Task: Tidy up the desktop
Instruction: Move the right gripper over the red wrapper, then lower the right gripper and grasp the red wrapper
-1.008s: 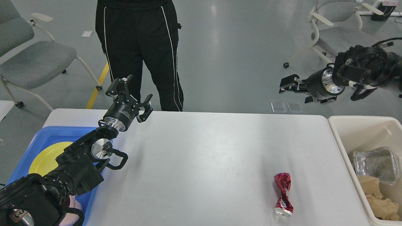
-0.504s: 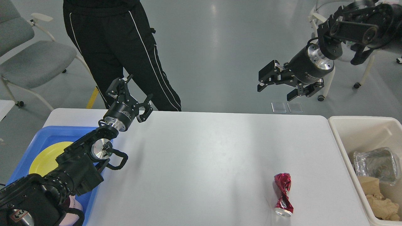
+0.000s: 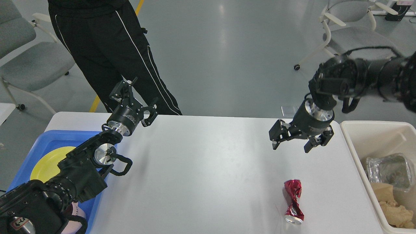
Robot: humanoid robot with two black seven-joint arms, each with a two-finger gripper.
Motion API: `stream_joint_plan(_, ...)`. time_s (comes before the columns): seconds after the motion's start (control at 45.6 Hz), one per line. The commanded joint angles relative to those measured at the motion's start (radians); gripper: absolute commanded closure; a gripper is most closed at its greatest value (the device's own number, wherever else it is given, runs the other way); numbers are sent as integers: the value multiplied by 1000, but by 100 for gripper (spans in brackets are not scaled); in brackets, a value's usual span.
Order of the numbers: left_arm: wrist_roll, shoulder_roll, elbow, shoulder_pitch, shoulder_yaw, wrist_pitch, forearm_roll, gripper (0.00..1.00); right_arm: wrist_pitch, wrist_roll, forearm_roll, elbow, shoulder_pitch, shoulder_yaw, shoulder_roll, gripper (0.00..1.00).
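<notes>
desktop [image 3: 208,169]: white top, fills lower-mid of view; blue tray on its L side, beige bin just off its R edge.
R gripper [image 3: 291,145]: over the desktop's R-rear part, pointing down, fingers spread wide, nothing between them. Appears clear of the surface, but height is hard to judge from this angle.
crushed can [image 3: 293,201]: red, twisted, lying on the desktop near the front-R; below and nearer than the R gripper, well apart, not touched.
L gripper [image 3: 138,97]: over the desktop's rear-L corner, tilted up and away, fingers apart, empty.
blue tray [image 3: 58,136]: L end, holds a yellow plate [image 3: 48,164], partly hidden by the L arm.
beige bin [image 3: 357,130]: R side, clear plastic container [image 3: 388,170] and brown crumpled paper [image 3: 395,208] inside.
person [image 3: 107,52]: black trousers w/ white stripe, standing behind the rear-L edge.
vs 0.5 s ago: R gripper has dropped from high above the floor behind the table to over the desktop, closer to the can. L gripper unchanged. Can same spot. Person has shifted further L.
</notes>
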Motion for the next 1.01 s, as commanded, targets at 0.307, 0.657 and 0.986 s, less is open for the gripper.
stream_joint_plan(0.307, 0, 0, 0, 0, 0, 0, 0, 4, -83, -31, 0, -58, -204, 18, -1, 0)
stream_joint_plan(0.657, 0, 0, 0, 0, 0, 0, 0, 4, -164, -32, -2, -137, -334, 22, -2, 1)
stream_joint_plan(0.986, 0, 0, 0, 0, 0, 0, -1, 4, -387, -34, -2, -115, -385, 24, -5, 49)
